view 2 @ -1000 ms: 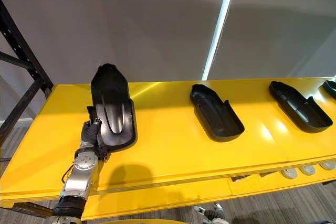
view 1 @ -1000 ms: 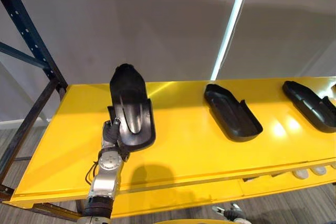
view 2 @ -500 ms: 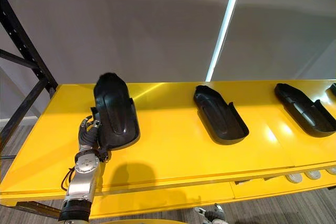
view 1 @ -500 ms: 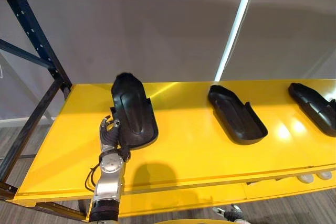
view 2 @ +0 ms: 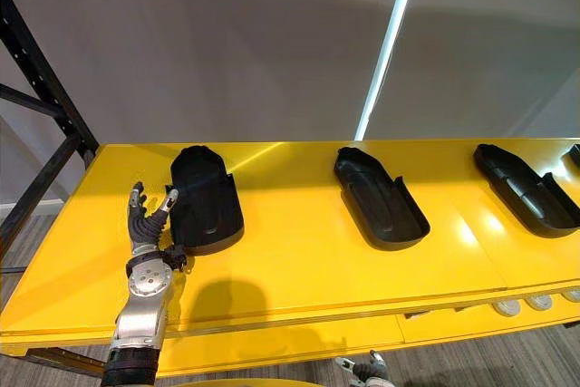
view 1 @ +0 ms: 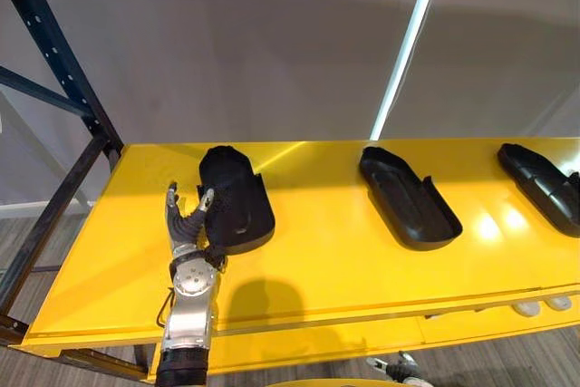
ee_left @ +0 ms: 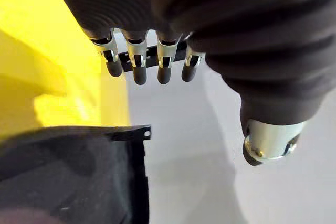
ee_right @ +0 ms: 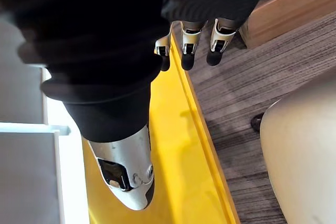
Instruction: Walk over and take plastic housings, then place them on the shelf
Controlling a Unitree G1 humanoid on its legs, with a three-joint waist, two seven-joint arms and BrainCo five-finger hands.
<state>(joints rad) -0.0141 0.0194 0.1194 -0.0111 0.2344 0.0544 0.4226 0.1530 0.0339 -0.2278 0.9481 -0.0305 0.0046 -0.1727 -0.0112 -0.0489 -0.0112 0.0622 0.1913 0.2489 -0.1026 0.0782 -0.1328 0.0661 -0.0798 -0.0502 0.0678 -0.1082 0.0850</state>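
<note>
Item: plastic housing (view 1: 234,198), released, now flat on yellow shelf (view 1: 362,260). My left hand (view 1: 184,228): fingers spread, just left of housing. Placement judged done.

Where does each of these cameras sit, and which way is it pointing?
Left eye view: on the head, looking down at the yellow shelf; the open left hand is beside the leftmost housing.
Right eye view: beside it on the head, facing the same way.
Left wrist view: on the left wrist, looking along its fingers at that housing.
Right wrist view: on the right wrist, looking past the right hand at a yellow surface and grey floor.
Shared: both eyes and the left wrist see the leftmost housing.
</note>
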